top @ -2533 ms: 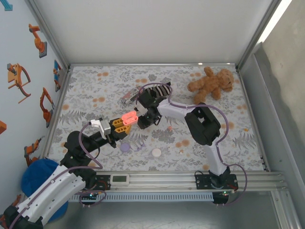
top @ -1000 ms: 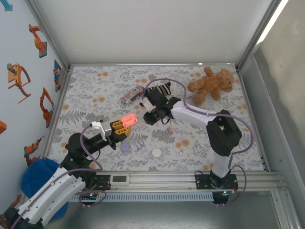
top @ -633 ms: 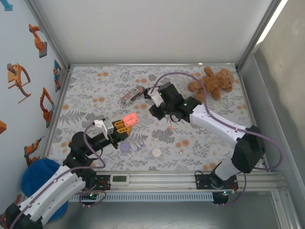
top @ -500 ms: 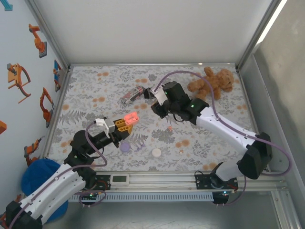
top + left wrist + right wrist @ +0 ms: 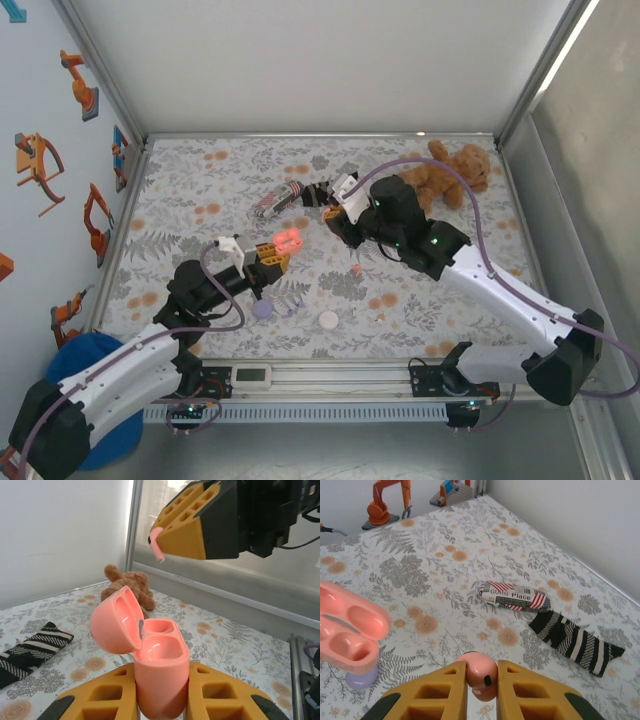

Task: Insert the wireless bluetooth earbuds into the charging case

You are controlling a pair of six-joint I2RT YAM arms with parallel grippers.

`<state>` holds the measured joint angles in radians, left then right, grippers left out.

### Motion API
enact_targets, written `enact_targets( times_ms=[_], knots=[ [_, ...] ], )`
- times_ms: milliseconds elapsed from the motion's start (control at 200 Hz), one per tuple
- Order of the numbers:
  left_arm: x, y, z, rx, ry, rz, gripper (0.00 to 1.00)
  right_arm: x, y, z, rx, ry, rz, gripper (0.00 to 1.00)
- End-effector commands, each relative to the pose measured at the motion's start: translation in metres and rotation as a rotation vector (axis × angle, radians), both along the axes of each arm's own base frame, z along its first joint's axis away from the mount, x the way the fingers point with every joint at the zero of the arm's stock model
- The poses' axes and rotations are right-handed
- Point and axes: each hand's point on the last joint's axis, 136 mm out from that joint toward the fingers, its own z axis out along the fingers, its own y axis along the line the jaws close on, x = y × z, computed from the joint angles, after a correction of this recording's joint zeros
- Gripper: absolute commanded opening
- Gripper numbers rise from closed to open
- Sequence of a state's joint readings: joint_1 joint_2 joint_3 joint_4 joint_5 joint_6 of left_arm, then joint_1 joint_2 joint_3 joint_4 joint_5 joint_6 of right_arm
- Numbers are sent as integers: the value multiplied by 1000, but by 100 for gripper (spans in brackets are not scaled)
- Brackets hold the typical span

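Above the tabletop [image 5: 200, 190], we clamp the open pink charging case [image 5: 152, 652] in our left pincer [image 5: 160, 672], a pink earbud [image 5: 479, 676] in our right pincer [image 5: 481, 666].

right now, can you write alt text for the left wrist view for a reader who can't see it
The left gripper holds an open salmon-pink charging case upright, lid tipped back, both wells empty. Above it, the right gripper pinches a pink earbud. Behind, on the floral table, sit a brown teddy bear and a striped sock.
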<state>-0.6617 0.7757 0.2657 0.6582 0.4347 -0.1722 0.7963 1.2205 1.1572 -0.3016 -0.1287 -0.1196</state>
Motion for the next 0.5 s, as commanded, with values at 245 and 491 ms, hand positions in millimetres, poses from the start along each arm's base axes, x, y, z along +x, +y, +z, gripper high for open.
enact_targets(
  times_ms=[245, 491],
  knots=[
    [-3, -13, 36, -81, -70, -62, 0, -30, 25, 36, 105, -163, 170, 19],
    [-5, -16, 37, -84, -75, -80, 0, -40, 38, 38, 111, -187, 217, 19]
  ],
)
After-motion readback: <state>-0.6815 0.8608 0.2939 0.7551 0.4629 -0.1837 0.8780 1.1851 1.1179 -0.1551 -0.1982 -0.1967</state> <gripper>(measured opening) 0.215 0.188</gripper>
